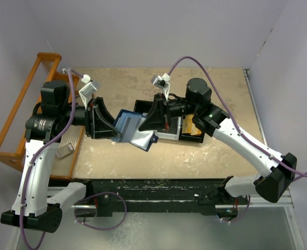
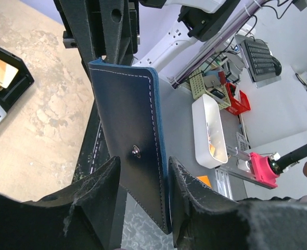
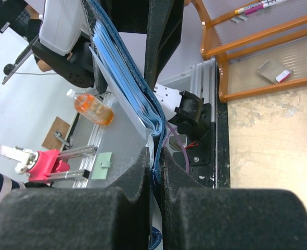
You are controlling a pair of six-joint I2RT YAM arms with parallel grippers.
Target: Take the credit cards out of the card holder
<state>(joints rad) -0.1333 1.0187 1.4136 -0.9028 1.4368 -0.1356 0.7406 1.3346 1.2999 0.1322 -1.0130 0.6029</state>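
Note:
The card holder (image 1: 132,127) hangs open in the air between my two grippers, pale blue inner faces up. My left gripper (image 1: 114,130) is part open around its dark navy flap (image 2: 127,114), which bears a metal snap; the fingers are not closed on it (image 2: 143,177). My right gripper (image 3: 156,156) is shut tight on the opposite dark blue edge (image 3: 138,94), seen in the top view at the holder's right side (image 1: 152,125). A pale flat sheet (image 3: 119,86) lies against the blue pockets; whether it is one of the credit cards I cannot tell.
A black tray (image 1: 187,139) sits on the table behind the right gripper, with a tan card (image 1: 193,128) in it; the left wrist view shows it too (image 2: 10,86). An orange wooden rack (image 1: 18,117) stands along the table's left edge.

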